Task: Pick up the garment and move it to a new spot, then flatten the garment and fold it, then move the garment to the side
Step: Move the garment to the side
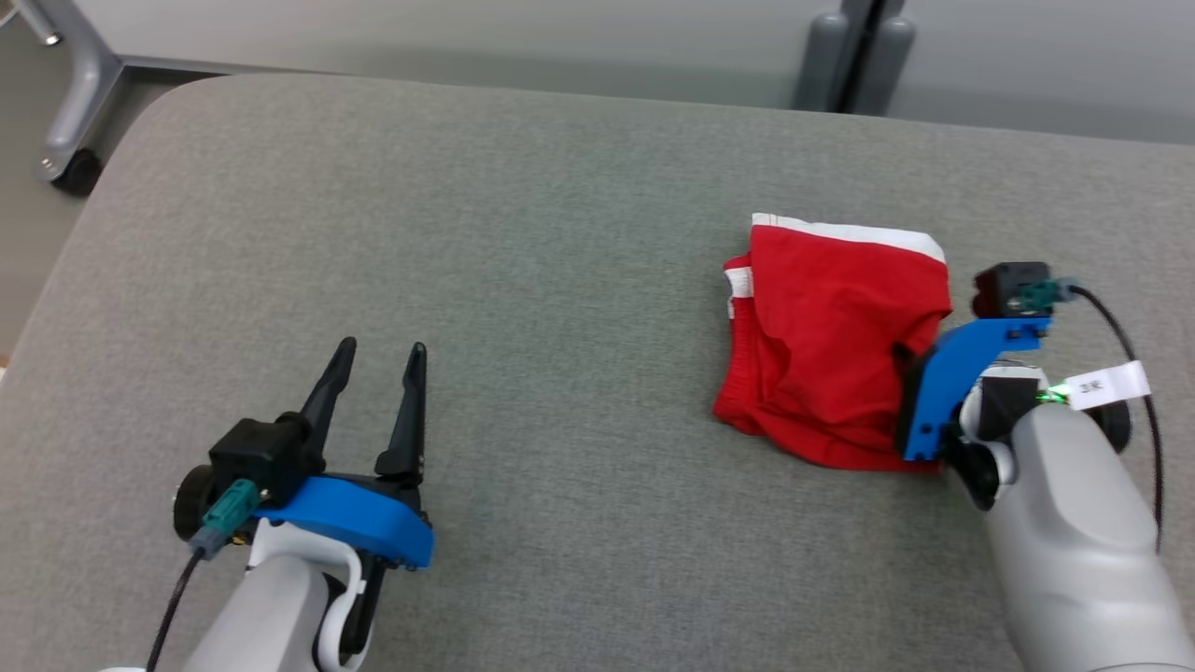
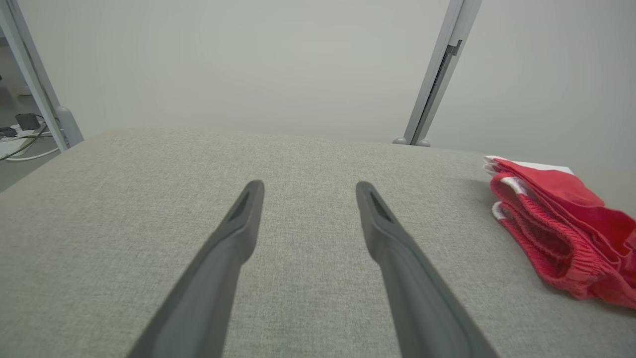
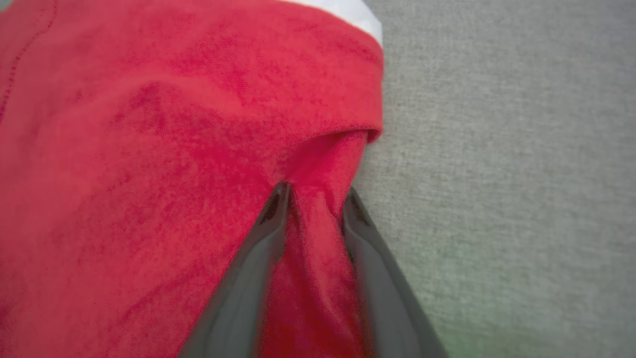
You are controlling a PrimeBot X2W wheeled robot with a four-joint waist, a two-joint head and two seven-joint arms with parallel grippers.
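Observation:
The garment [image 1: 831, 336], red shorts with white trim, lies folded on the right half of the grey cloth-covered table [image 1: 560, 233]. My right gripper [image 1: 910, 373] points down into its right edge, fingertips hidden by the blue mount. In the right wrist view the two dark fingers [image 3: 271, 219] have a raised ridge of the red garment [image 3: 149, 149] between them, and my right gripper [image 3: 314, 194] is closing on it. My left gripper [image 1: 383, 350] hovers open at the lower left, far from the cloth. The left wrist view shows the left gripper [image 2: 308, 186] holding nothing, with the garment [image 2: 556, 223] off to its right.
A grey frame leg with a caster [image 1: 70, 140] stands beyond the table's rounded back left corner. A grey post [image 1: 854, 56] rises behind the back edge. Bare grey table stretches between the two grippers and left of the garment.

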